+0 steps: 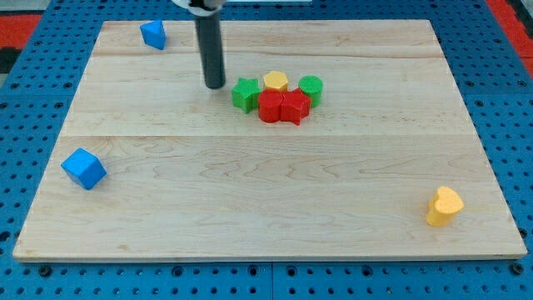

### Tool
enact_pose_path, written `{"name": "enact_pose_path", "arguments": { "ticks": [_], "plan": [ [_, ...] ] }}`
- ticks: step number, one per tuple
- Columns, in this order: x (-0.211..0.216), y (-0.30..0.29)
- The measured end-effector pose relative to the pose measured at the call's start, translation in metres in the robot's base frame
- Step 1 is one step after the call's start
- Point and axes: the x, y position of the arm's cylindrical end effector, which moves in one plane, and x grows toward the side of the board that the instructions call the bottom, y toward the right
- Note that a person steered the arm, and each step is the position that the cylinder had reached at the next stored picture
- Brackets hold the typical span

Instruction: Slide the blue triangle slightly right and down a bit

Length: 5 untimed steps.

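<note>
The blue triangle (pixel 153 34) lies near the board's top left corner. My tip (pixel 215 85) rests on the board to the right of and below it, well apart from it. The tip stands just left of a cluster of blocks: a green star (pixel 245 94), a yellow hexagon (pixel 276 82), a green cylinder (pixel 311 87), a red cylinder (pixel 271 107) and a red star (pixel 294 108).
A blue cube (pixel 84 168) sits near the board's left edge, low in the view. A yellow heart-shaped block (pixel 444 206) sits near the bottom right corner. The wooden board (pixel 266 208) lies on a blue perforated table.
</note>
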Motion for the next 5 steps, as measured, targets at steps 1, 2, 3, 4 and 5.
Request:
{"name": "enact_pose_path", "arguments": {
  "ticks": [1,2,3,4,5],
  "plan": [
    [-0.033,-0.064],
    [-0.051,-0.133],
    [-0.09,-0.168],
    [-0.129,-0.172],
    [-0.126,-0.132]
  ]
}}
